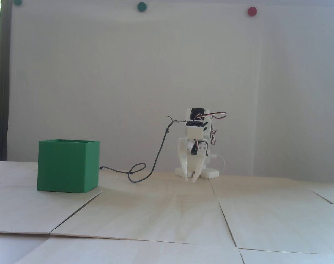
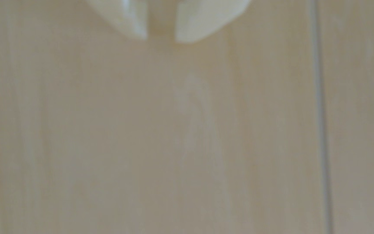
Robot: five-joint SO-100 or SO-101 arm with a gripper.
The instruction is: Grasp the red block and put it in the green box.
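The green box (image 1: 68, 166) stands on the pale wooden table at the left of the fixed view, its top open. The red block shows in neither view. My white gripper (image 1: 191, 180) hangs at the back centre, well to the right of the box, pointing down with its tips almost on the table. In the wrist view the gripper (image 2: 161, 39) enters from the top edge. Its two blurred fingertips (image 2: 190, 27) stand a narrow gap apart, with only bare wood between them.
A black cable (image 1: 156, 159) loops across the table from the arm to behind the box. The table is made of wooden panels with seams (image 1: 224, 214). On the wall are a red disc (image 1: 252, 11) and two green discs (image 1: 141, 6).
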